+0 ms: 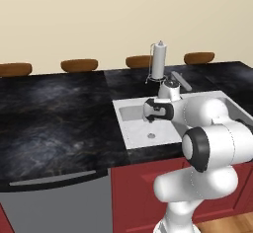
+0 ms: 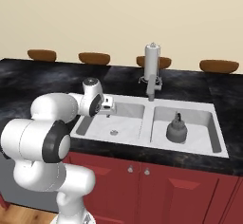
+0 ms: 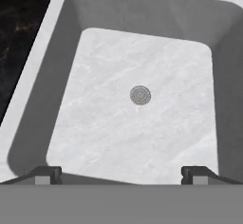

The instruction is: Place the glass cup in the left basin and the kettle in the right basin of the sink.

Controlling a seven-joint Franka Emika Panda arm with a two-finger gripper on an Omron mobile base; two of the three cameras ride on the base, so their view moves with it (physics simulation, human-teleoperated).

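Pincer [image 1: 148,112] jaws spread wide, nothing between them, hanging over the left basin [image 1: 148,128] of the sink [image 1: 121,109]. From the left base view: arm blocks the right side of the sink, so the right basin can't be judged from here. Paper-towel roll [image 1: 158,60] stands on the black desk [image 1: 54,113] behind the faucet.

Right base view: pincer [image 2: 110,108] sits above the middle of the left basin [image 2: 114,121]. Kettle [image 2: 176,129] upright on the floor of the right basin [image 2: 187,128], so that half looks done. Faucet [image 2: 151,88] at back centre, between the bowls. I can't make out any glass cup, in the basin or on the desk; clear glass may just render faint.

Hand view: fingertips [image 3: 45,173] wide apart at the bottom edge, looking straight down into the left basin [image 3: 142,114]; drain [image 3: 140,95] bare, basin floor bare.

My read: cup step is still to be done. If a cup is to be fetched, lift clear of the rim first, keep jaws wide, approach from above, grip low on the wall.
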